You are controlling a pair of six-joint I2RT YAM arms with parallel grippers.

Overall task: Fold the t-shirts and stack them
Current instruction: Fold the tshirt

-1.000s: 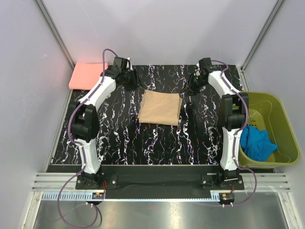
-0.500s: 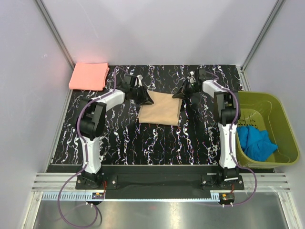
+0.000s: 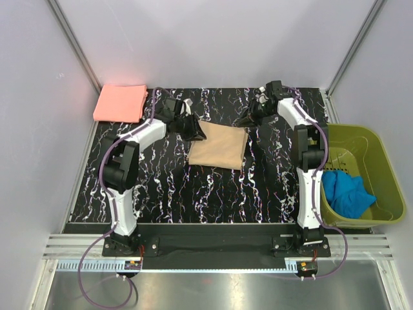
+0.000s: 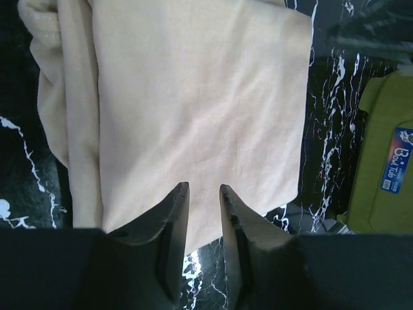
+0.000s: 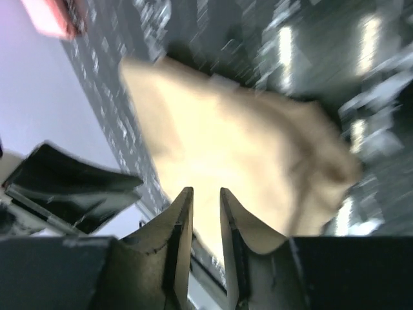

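The tan-beige t-shirt (image 3: 217, 146) lies folded in a rectangle at the middle of the black marbled table (image 3: 161, 187). The salmon-pink t-shirt (image 3: 120, 103) lies folded at the back left corner. My left gripper (image 3: 195, 131) hovers at the tan shirt's far left corner. In the left wrist view its jaws (image 4: 203, 190) stand a little apart over the tan cloth (image 4: 193, 97), with nothing between them. My right gripper (image 3: 247, 121) is at the far right corner. The right wrist view is blurred; its jaws (image 5: 205, 192) show a narrow empty gap above the tan shirt (image 5: 232, 148).
An olive-green basket (image 3: 381, 155) stands off the table's right edge with a blue cloth (image 3: 347, 192) in it. Its side with a blue label shows in the left wrist view (image 4: 387, 161). White walls close in the back and both sides.
Both grippers have come in to the tan shirt's far corners. The tan shirt lies as it did.
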